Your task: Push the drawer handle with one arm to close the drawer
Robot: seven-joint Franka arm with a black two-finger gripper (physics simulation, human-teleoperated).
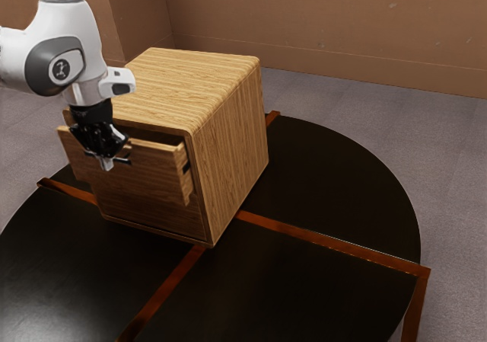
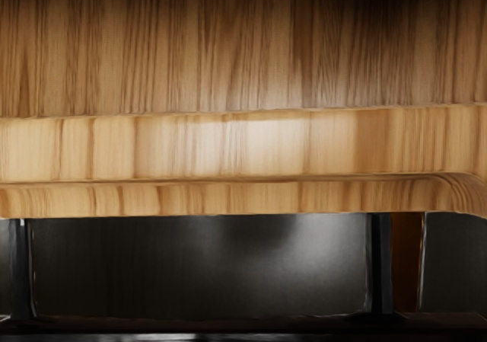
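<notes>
My gripper points down at the front of the wooden drawer, right at its dark bar handle. The drawer stands partly pulled out of the cabinet, with a dark gap behind its front's upper edge. From the wrist, the upper edge of the drawer front runs straight across. Beyond that edge, the dark handle is held off the front by two posts. How firmly the gripper meets the handle cannot be told.
The light wooden cabinet stands on a round black table with reddish-brown strips. Its top lies just behind my hand. Brown walls rise behind the table, and grey floor surrounds it.
</notes>
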